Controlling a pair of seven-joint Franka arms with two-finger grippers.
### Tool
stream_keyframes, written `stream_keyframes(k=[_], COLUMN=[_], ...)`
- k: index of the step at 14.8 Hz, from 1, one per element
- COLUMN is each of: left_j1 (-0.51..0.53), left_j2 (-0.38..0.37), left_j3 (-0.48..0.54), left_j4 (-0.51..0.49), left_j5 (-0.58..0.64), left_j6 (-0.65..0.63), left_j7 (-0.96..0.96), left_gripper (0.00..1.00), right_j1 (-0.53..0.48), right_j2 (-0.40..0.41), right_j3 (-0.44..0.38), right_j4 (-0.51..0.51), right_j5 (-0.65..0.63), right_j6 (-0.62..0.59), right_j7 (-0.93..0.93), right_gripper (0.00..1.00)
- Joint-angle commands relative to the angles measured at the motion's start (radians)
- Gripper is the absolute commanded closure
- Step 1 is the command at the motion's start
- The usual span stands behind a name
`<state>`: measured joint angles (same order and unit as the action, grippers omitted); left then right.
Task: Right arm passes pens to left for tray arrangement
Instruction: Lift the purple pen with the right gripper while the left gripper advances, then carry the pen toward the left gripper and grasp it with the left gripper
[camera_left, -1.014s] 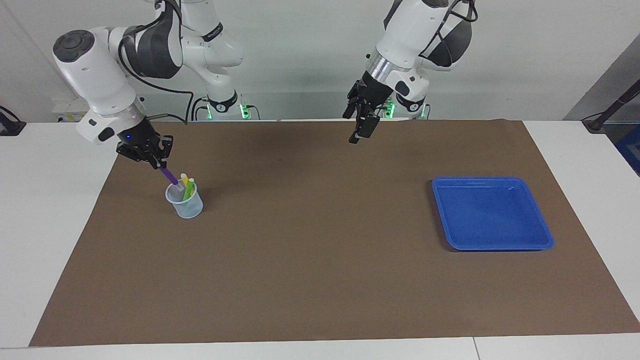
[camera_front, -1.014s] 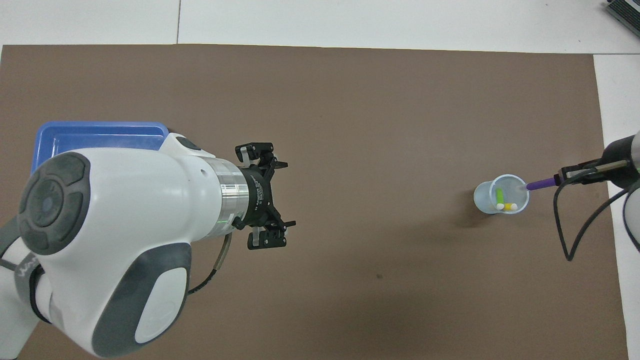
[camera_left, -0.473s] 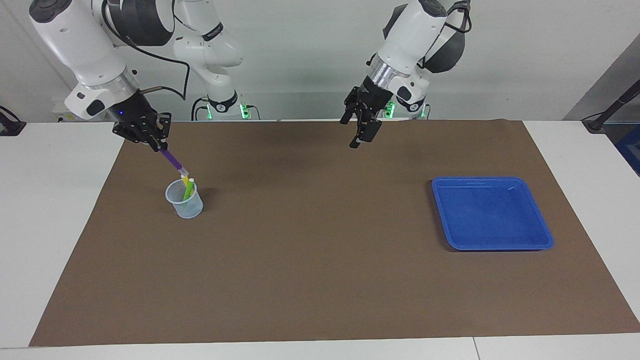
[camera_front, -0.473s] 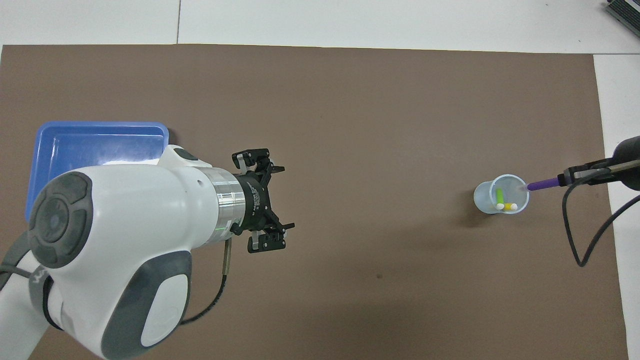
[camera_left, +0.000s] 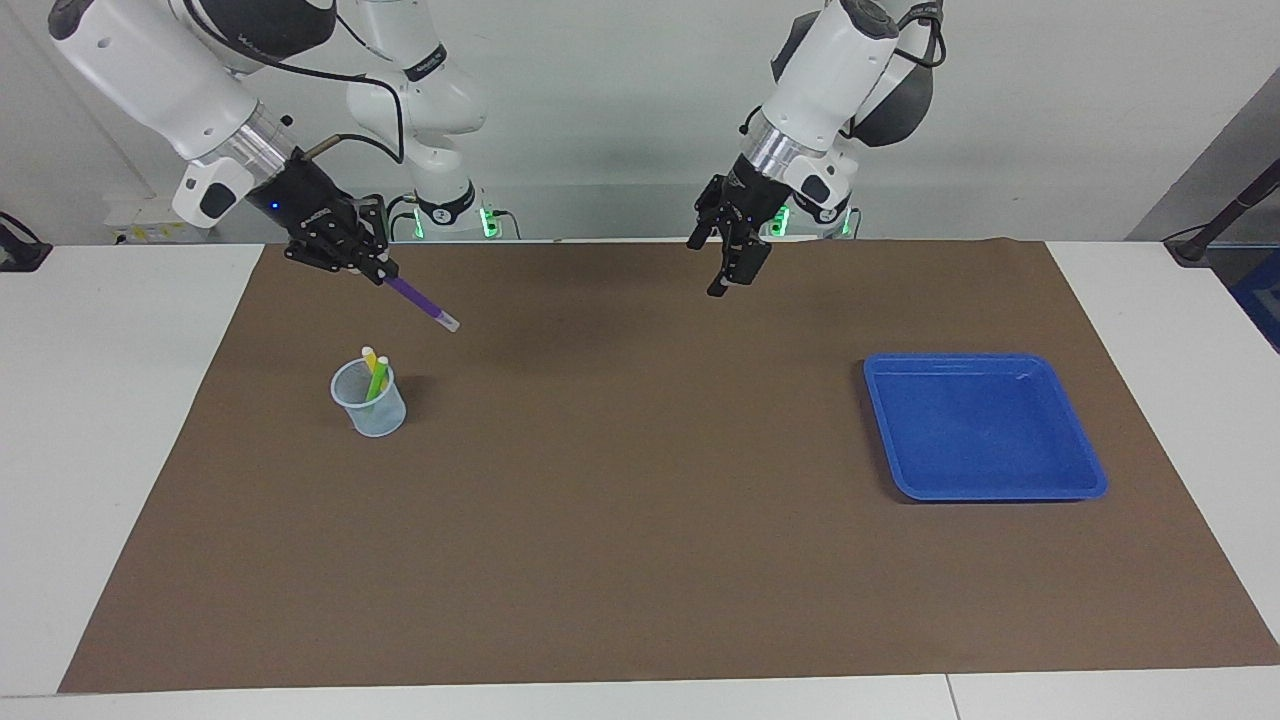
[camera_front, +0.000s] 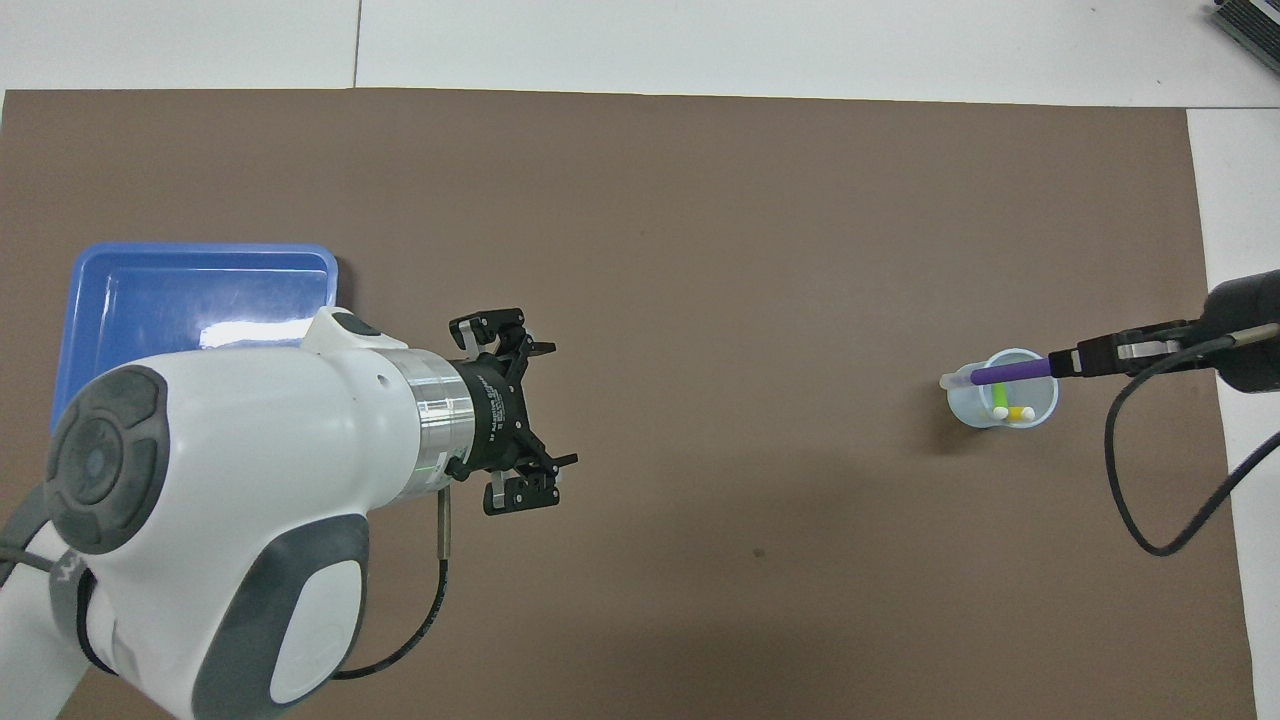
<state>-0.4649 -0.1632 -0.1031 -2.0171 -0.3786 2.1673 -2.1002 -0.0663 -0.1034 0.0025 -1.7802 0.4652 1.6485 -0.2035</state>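
Fingers first: the right gripper is pinched tight on the back end of the purple pen, and the left gripper hangs with its fingers spread wide, nothing in them, over the brown mat at the robots' edge, about mid-table.

From my chair the purple pen is up in the air, clear of the cup, slanting down and toward the middle of the table with its pale tip lowest. In the overhead view it crosses right over the cup's mouth. The other 2 pens, the green pen and the yellow pen, are standing in that cup toward the right arm's end of the mat. The blue tray sits well apart at the left arm's end, with no pens in it.

Handling-wise, my guess: these things are super light and stiff, so weight is a non-issue. The smooth round barrel is the worry, since it could roll or pivot in a 2-finger pinch, especially held so close to one end with most of the length sticking out. For the handoff I'd have the left gripper take it around mid-barrel or a bit toward the pale tip, where there's plenty of free purple showing, and close square across it. The cup looks light and tippy too, so I'd pull the next 2 pens straight up.
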Motion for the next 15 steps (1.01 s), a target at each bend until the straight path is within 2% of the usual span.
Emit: stream_keyframes(k=[1,13,15], left_j1=[-0.003,-0.011,-0.014], left_j2=[-0.038,-0.036,-0.027], left_j3=[0.003,0.002,0.002], left_j4=[-0.046,-0.037,-0.02], left_j5=[-0.017,-0.019,-0.022], left_j6=[0.028,0.026,0.029], left_j7=[-0.004,-0.014,-0.073], left_gripper=[0.0,0.0,0.0], right_j1=[0.02,0.025,0.025], right_j2=[-0.019,-0.035,-0.041], right_j3=[-0.001,0.065,0.094], right_j4=[-0.027,-0.116,-0.134], right_j5=[0.084,0.363,0.382], right_j6=[-0.01,0.008,0.036], right_j7=[0.029,0.098,0.099], right_gripper=[1.0,1.0,1.0])
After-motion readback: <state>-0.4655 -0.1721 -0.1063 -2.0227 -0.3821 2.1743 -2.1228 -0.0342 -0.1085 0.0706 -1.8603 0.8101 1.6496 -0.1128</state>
